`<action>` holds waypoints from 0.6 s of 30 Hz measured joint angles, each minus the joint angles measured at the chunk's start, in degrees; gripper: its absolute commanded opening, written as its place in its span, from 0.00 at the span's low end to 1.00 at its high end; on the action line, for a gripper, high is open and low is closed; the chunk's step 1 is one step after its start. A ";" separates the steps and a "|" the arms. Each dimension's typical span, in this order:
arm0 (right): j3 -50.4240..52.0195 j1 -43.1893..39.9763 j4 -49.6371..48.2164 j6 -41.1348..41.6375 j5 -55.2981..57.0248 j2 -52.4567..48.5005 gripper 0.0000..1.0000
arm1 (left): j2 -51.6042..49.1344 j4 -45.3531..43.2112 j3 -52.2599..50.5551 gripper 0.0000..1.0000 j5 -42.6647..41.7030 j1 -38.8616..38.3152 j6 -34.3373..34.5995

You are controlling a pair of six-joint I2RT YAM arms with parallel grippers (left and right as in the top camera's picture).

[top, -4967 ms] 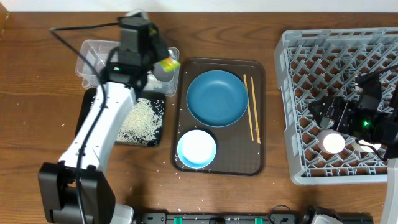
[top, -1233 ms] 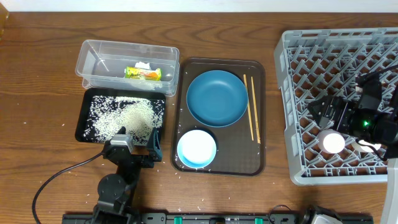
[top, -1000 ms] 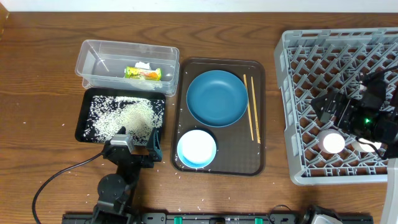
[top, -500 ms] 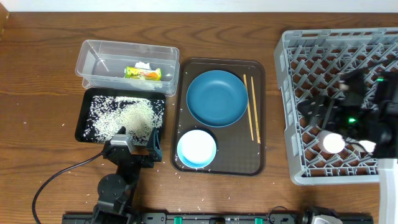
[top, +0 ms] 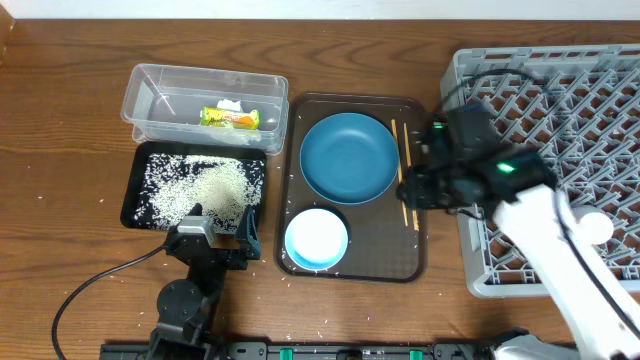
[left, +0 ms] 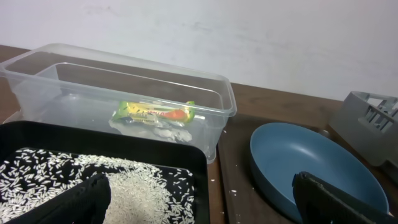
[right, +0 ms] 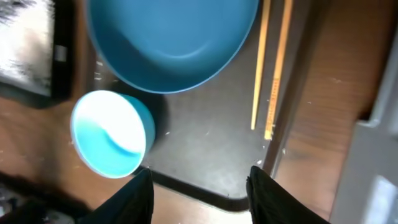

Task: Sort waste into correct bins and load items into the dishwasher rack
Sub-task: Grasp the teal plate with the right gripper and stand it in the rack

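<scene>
My right gripper point(top: 414, 186) hangs over the right side of the brown tray, beside the wooden chopsticks point(top: 405, 185). Its fingers point(right: 267, 196) stand apart, open, with nothing between them. The wrist view shows the blue plate point(right: 174, 37), the white bowl point(right: 112, 134) and the chopsticks point(right: 270, 68) below it. My left gripper point(top: 222, 232) rests open at the near end of the black tray point(top: 135, 190), which holds rice point(top: 205, 190). The clear tub point(left: 37, 68) holds the snack wrapper point(left: 155, 112) and the tissue point(left: 165, 124). A white cup point(top: 593, 228) lies in the grey rack point(top: 480, 280).
The brown serving tray point(top: 360, 265) carries the plate point(top: 347, 157), bowl point(top: 316, 238) and chopsticks. Stray rice grains dot the wooden table near the black tray. The rack fills the right side, and my right arm stretches across its front left corner.
My right arm has swung left from the rack to the brown tray, leaving the white cup in the rack; its jaws have narrowed. The left arm, earlier over the tub, now rests near.
</scene>
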State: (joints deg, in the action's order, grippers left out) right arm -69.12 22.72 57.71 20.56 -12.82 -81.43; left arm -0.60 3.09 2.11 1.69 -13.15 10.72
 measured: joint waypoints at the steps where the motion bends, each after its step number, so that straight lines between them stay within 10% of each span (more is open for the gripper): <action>1: 0.22 0.72 -1.27 0.33 0.13 -1.99 0.47 | 0.00 -0.02 0.00 0.96 0.00 0.00 0.00; 9: 0.33 4.98 -5.99 11.47 2.45 -13.62 0.72 | 0.00 -0.02 0.00 0.96 0.00 0.00 0.00; 18: 0.35 1.22 -20.04 20.57 2.89 -23.65 0.47 | 0.00 -0.04 -0.02 0.96 0.00 0.00 0.00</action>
State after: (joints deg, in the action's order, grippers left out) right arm -68.77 23.94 37.67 41.12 -9.93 -105.08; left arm -0.60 3.05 2.09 1.69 -13.15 10.72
